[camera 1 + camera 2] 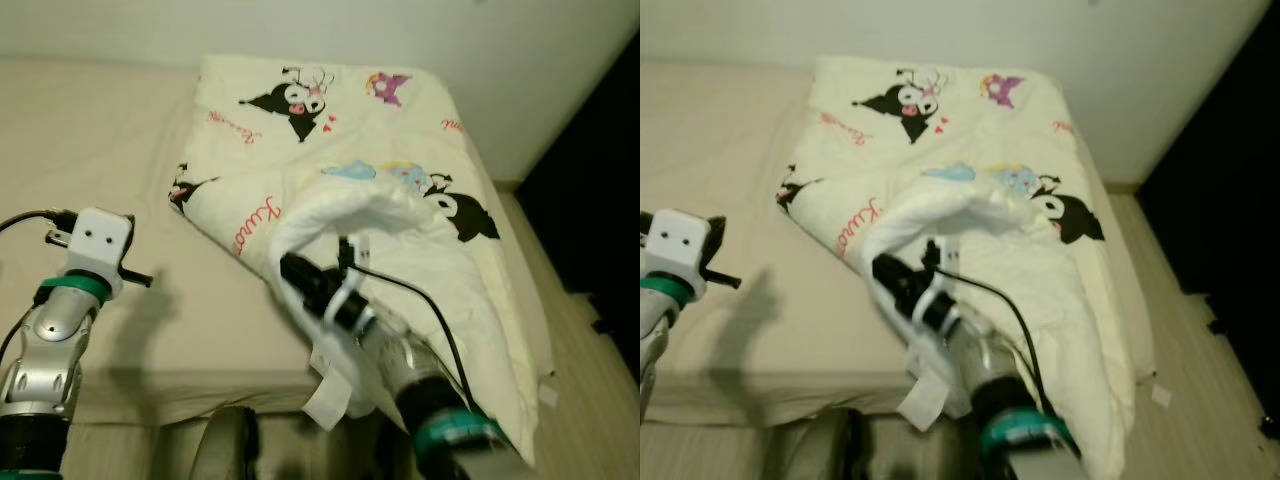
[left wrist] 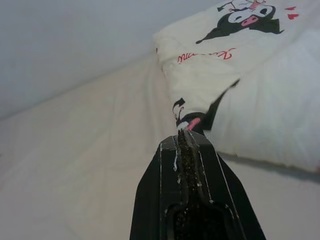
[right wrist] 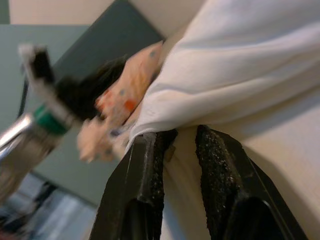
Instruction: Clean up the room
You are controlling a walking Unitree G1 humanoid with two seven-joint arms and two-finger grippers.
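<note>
Nearest the camera, at the foot edge of the bed [image 1: 150, 340], the right gripper [image 3: 180, 145] reaches under a lifted fold of the cartoon-print comforter [image 1: 400, 160]; its two black fingers [image 3: 150, 170] are parted against the cream fabric, which drapes over them, and a white label [image 1: 330, 395] hangs from the cloth just below the wrist. A black cable [image 1: 440, 320] runs along that arm. On the other side of the bed's near edge, the left gripper [image 2: 184, 137] hovers above the bare beige sheet [image 1: 90, 150], apart from the comforter; its fingers are pressed together with nothing between them, their tips aimed toward the comforter's near corner, where a black and pink figure is printed. The comforter itself lies over the side of the bed toward the right arm, bunched and raised where the gripper reaches under it, then spreading flatter toward the head of the bed, with black cartoon characters and red script across it. Beyond the bed stands a plain pale wall [image 1: 300, 30], and beside the comforter's far side runs a strip of wooden floor [image 1: 590, 350].
</note>
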